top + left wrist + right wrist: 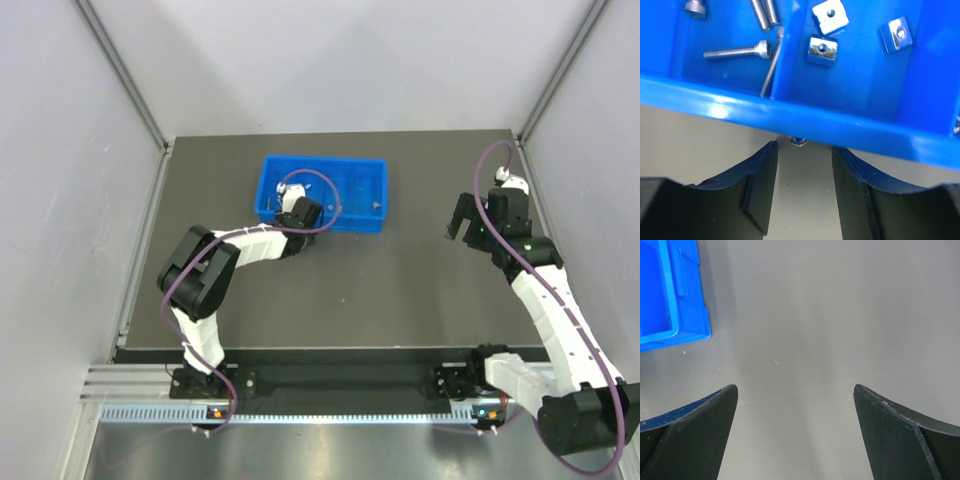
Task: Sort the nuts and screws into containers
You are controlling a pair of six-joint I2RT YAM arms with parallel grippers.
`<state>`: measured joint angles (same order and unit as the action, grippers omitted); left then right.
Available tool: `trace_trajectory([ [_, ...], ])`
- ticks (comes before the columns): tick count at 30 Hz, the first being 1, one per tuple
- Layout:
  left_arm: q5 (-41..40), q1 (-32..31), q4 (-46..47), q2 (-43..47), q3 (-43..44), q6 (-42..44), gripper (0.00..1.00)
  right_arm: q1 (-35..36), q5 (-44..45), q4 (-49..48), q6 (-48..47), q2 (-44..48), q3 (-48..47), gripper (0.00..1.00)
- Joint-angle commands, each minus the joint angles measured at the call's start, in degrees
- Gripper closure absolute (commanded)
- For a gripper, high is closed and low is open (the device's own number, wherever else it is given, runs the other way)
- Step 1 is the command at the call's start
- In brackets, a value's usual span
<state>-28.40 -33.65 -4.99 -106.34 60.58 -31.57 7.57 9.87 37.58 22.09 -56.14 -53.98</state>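
**Steel nut lies outside the blue tray, between the left fingers**

From above, the tray (350, 226) sits toward the back of the dark table (400, 300). The left gripper (297, 207) hangs at the tray's near wall, toward its left end. The right gripper (462, 222) hovers well apart to the right, over bare table.

At the left wrist, the fingers (757, 172) are partly spread and pinch nothing. Just ahead of their tips, one stray nut (798, 141) rests on the table, tucked against the tray's outer wall under the rim. Inside the tray, screws (737, 51) lie in the left compartment, and one of them lies along the divider (785, 37). Square nuts (822, 50) lie in the compartment to its right.

At the right wrist, the fingers (695, 425) stand wide apart with only table between them. A corner of the tray shows at the upper left.

The stray nut looks hard, light and smooth, so it will likely skid or flip if a pad catches only one edge. The safest hold is probably across two opposite flat sides, with the fingertips low to the table. The overhanging rim leaves little room above it, so nudging it clear of the wall first may help. Once it is lifted, the compartment right of the divider seems to be its place.
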Motion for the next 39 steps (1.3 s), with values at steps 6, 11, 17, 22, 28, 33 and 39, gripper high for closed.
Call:
trace_trajectory([
  [6,-2.53,1.39,1.31,-1.06,-0.55,-1.82,0.50,-0.98,1.12,-1.20,-0.29,-0.81,-1.66,0.00],
  [11,-2.01,1.74,1.74,-1.14,-1.25,-1.39,0.52,-0.89,0.59,-1.37,-0.20,-1.34,-1.83,0.00],
  [17,-0.87,1.66,1.65,-2.20,-1.16,-1.83,0.62,-0.98,0.68,-1.28,-0.11,-1.17,-2.01,0.00],
  [22,-1.22,1.74,1.83,-2.38,-1.34,-1.39,0.66,-0.98,0.50,-1.20,-0.11,-1.08,-2.19,0.00],
  [28,0.28,1.74,0.52,-1.68,-1.43,-1.74,0.82,-0.98,0.68,-1.11,-0.03,-0.90,-2.45,0.00],
  [33,3.44,1.57,-1.16,1.57,-2.13,-3.76,0.91,-0.98,0.59,-1.20,0.06,-1.16,-2.54,0.00],
  [39,3.09,1.57,-2.38,5.88,-2.57,-3.41,0.92,-0.98,-0.11,-1.55,0.24,-1.34,-2.36,0.00],
])
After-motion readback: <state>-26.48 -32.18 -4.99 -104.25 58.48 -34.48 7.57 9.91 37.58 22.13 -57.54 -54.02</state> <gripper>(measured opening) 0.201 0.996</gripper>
